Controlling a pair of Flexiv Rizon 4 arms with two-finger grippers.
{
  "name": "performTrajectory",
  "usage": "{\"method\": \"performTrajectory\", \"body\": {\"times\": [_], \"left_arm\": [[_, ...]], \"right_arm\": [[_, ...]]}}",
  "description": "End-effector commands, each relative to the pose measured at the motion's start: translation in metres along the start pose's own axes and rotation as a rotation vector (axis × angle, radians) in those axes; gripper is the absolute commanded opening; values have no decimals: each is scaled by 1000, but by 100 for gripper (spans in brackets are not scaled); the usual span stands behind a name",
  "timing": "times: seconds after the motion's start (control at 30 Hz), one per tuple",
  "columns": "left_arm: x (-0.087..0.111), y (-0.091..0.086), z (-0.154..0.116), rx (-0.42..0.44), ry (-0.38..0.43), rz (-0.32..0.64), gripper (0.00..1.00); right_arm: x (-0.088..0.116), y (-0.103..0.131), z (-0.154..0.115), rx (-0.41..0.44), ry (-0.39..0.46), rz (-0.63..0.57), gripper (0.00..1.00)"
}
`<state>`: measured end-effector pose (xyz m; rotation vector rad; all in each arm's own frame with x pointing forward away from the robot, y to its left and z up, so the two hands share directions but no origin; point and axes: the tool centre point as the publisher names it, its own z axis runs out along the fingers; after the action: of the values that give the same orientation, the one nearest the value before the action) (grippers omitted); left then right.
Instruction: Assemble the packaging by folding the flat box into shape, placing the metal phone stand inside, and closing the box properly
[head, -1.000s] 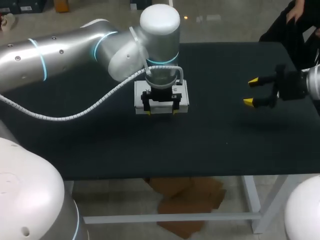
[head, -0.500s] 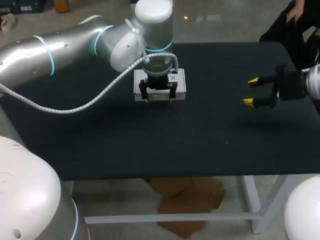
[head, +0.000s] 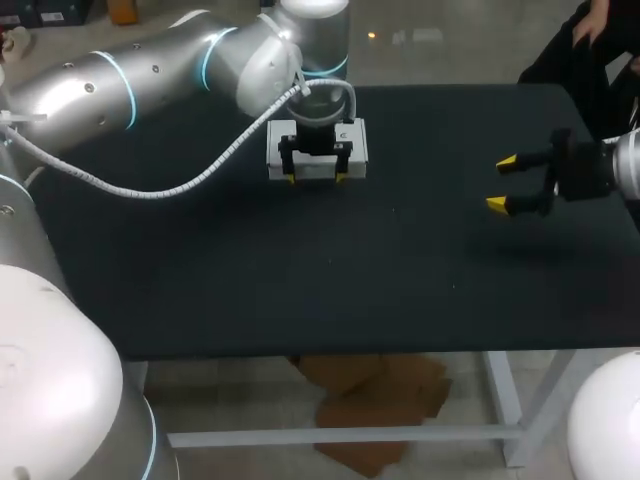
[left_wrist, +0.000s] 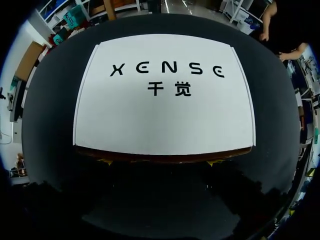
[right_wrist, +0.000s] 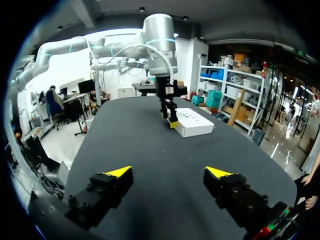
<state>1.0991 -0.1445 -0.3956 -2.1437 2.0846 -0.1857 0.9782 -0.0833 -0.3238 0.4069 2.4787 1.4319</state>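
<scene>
A closed white box (head: 317, 148) with dark print on its lid lies flat toward the back middle of the table. My left gripper (head: 316, 178) points straight down at the box's front wall, open, with one yellow tip near each front corner. In the left wrist view the lid (left_wrist: 165, 95) spreads out ahead of the gripper, and the fingertips (left_wrist: 105, 161) just peek out at its near edge. My right gripper (head: 503, 184) hovers at the right side, open and holding nothing. From there the box (right_wrist: 192, 121) and the left gripper (right_wrist: 170, 114) lie far ahead of my right gripper (right_wrist: 169, 172).
The black tabletop (head: 400, 270) runs wide between the box and the right gripper and on to the front edge. The left arm's white cable (head: 170, 188) hangs low over the table's left part.
My left gripper has moved toward the back of the table, and the white box has slid back with it. The right arm has kept still.
</scene>
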Motion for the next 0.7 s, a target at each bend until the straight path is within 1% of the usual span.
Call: {"method": "performTrajectory", "body": {"times": [0.03,0.43,0.6,0.7], "left_arm": [[3,-18,5,-57,-14,-1,100],[-8,-62,11,-71,3,-13,100],[-12,-78,12,-75,12,-12,100],[-13,-82,13,-74,28,-9,100]], "right_arm": [[-1,-1,-1,-5,4,-1,100],[-1,-1,-1,-5,4,-1,100],[-1,-1,-1,-5,4,-1,100],[-1,-1,-1,-5,4,-1,100]]}}
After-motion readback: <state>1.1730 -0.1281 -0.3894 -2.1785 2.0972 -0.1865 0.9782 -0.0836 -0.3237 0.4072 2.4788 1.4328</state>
